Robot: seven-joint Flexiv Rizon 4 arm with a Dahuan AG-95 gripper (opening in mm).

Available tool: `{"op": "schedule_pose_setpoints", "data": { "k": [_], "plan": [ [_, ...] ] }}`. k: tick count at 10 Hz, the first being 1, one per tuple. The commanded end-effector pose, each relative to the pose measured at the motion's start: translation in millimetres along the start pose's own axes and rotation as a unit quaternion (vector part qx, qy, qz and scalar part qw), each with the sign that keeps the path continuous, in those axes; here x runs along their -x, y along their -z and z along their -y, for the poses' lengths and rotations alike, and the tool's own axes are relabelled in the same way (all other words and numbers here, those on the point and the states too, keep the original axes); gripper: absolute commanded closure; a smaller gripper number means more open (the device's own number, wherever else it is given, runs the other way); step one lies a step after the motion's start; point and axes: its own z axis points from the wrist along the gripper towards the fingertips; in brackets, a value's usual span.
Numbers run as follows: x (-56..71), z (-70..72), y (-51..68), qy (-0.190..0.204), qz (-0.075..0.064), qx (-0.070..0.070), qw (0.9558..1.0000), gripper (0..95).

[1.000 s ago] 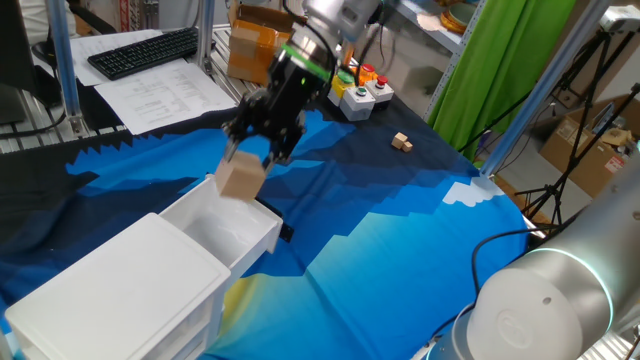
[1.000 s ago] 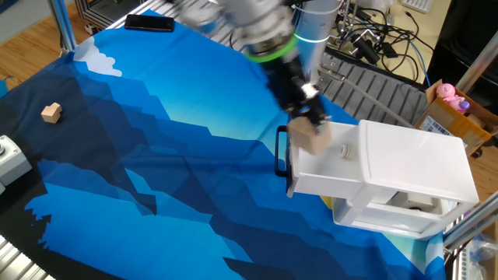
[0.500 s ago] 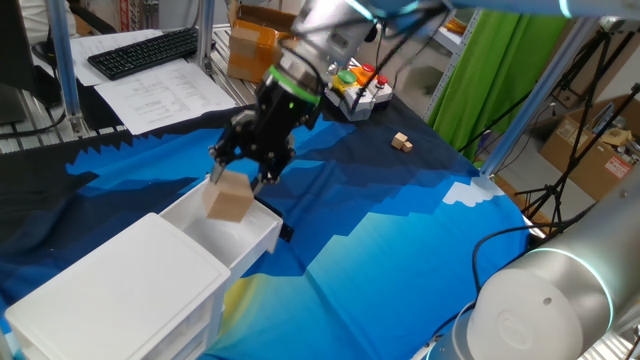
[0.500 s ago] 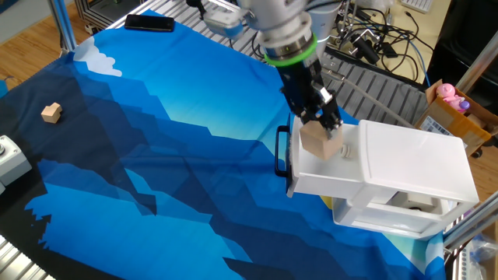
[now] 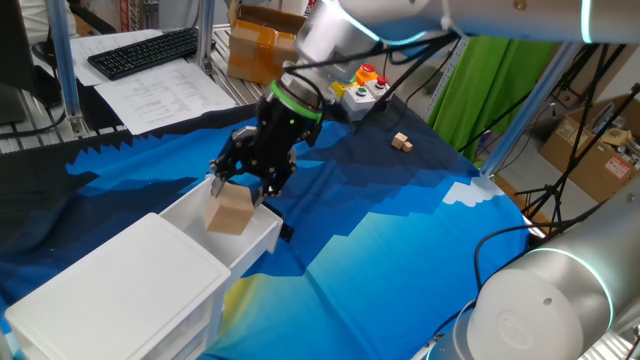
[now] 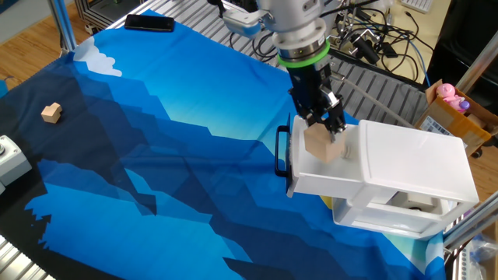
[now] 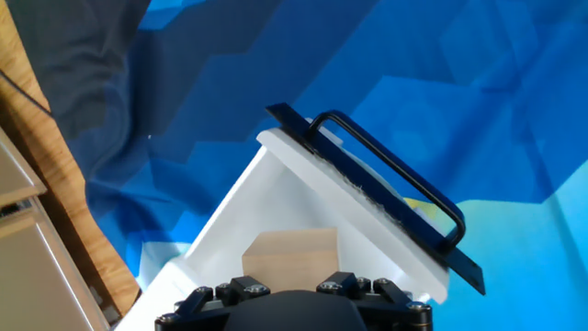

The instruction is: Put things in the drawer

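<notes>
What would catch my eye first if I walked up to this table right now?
Probably the gripper holding a tan wooden cube just above the open white drawer, near the middle of a bright blue cloth. Then a second small block lying alone on the cloth, far from the drawer.

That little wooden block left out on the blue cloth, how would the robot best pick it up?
From straight above, closing the fingers on two opposite flat sides of the small pale tan wooden block lying on the blue cloth. It sits alone with open cloth all round, so nothing blocks the hand, which now holds another pale wooden cube.
</notes>
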Motion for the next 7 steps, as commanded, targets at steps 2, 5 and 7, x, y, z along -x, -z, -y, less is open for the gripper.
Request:
{"op": "schedule_pose_setpoints", "data": {
  "k": [2, 5, 7],
  "plan": [
    [-1.0, 0.3, 0.5, -0.004, -0.002, 0.0, 1.0, 76.0],
    [-1.4, 0.7, -0.7, -0.012, 0.003, 0.004, 0.9999, 76.0],
    [-4.1, 2.8, -6.0, -0.019, 0.005, 0.007, 0.9998, 57.0]
  ]
}}
